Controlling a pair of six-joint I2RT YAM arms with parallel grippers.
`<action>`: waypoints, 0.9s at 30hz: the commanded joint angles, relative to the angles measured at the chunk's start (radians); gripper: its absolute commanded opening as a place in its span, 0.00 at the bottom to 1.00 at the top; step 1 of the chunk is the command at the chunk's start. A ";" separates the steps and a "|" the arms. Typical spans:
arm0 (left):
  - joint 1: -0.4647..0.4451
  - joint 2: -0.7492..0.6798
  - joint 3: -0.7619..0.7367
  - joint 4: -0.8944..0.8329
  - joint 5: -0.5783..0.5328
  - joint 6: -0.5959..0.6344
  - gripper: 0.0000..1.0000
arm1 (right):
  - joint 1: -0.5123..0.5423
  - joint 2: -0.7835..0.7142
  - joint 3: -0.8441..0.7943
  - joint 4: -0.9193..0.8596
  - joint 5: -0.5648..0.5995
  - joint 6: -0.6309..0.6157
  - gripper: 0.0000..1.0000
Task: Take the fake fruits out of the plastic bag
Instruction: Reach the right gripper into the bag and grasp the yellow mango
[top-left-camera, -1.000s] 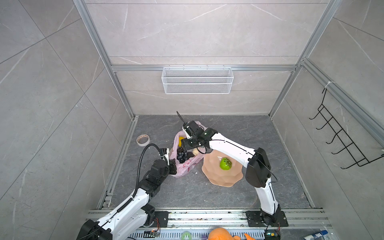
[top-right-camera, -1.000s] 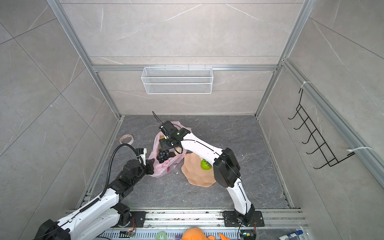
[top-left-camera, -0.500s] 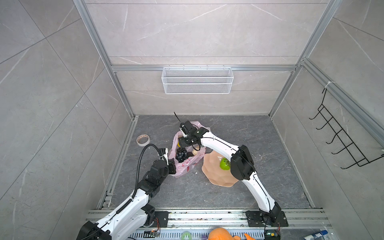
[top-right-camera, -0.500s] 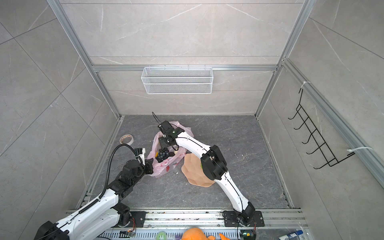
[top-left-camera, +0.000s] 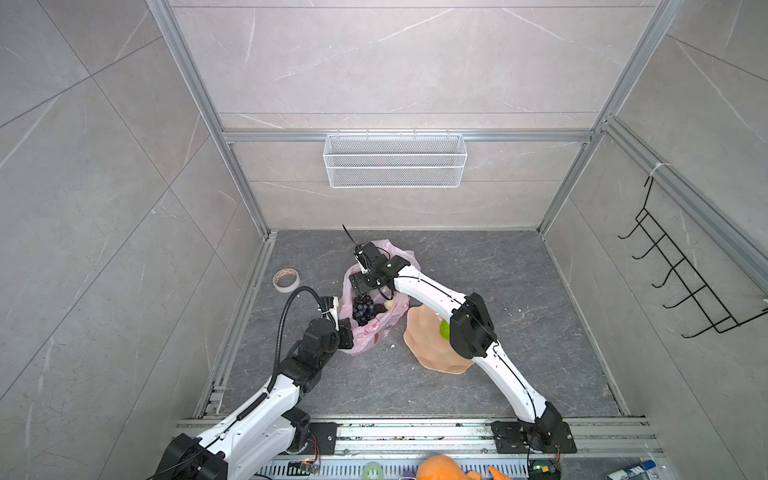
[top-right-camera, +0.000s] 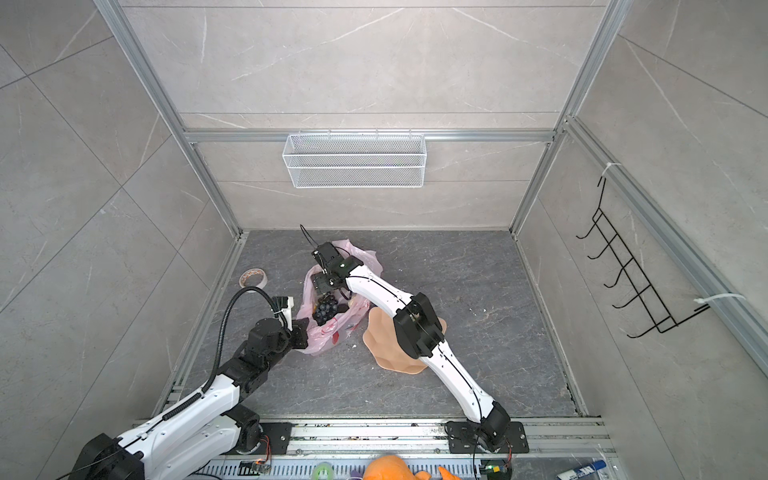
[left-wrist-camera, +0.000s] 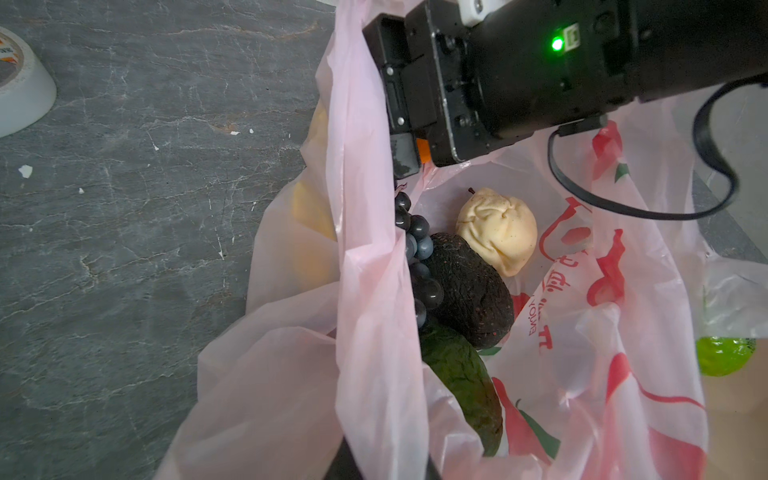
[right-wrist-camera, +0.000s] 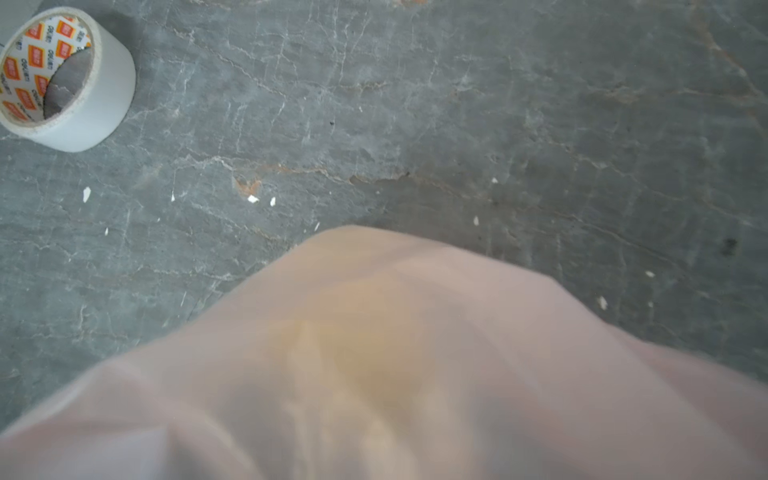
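The pink plastic bag (top-left-camera: 376, 328) (top-right-camera: 332, 328) lies open on the grey floor. My left gripper (top-left-camera: 347, 332) (left-wrist-camera: 382, 465) is shut on the bag's near rim, with the film draped over its jaws. Inside lie fake fruits: a black grape bunch (top-left-camera: 362, 309) (left-wrist-camera: 415, 249), a dark avocado (left-wrist-camera: 469, 291), a cream piece (left-wrist-camera: 496, 230) and a dark green one (left-wrist-camera: 461, 374). A yellow one (left-wrist-camera: 309, 232) shows through the film. My right gripper (top-left-camera: 365, 291) (top-right-camera: 326, 289) reaches into the bag's mouth just above the grapes. Bag film hides its jaws in the right wrist view.
A peach wavy-edged plate (top-left-camera: 432, 353) (top-right-camera: 386, 345) lies right of the bag with a green fruit (top-left-camera: 444, 330) (left-wrist-camera: 723, 355) on it, half hidden by my right elbow. A tape roll (top-left-camera: 286, 279) (right-wrist-camera: 66, 79) sits left. An orange plush (top-left-camera: 440, 471) lies at the front edge.
My right elbow has swung left over the plate and now covers most of the green fruit. Its gripper has shifted slightly left over the grapes. The left arm has not moved.
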 joint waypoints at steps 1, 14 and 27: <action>-0.004 0.000 0.024 0.031 0.021 0.019 0.02 | -0.002 0.070 0.081 -0.032 -0.010 -0.003 0.83; -0.003 -0.014 0.018 0.034 0.015 0.020 0.03 | -0.009 0.150 0.224 -0.054 -0.036 0.010 0.73; -0.004 -0.014 0.018 0.033 0.013 0.019 0.02 | -0.006 0.020 0.093 -0.040 -0.045 0.007 0.59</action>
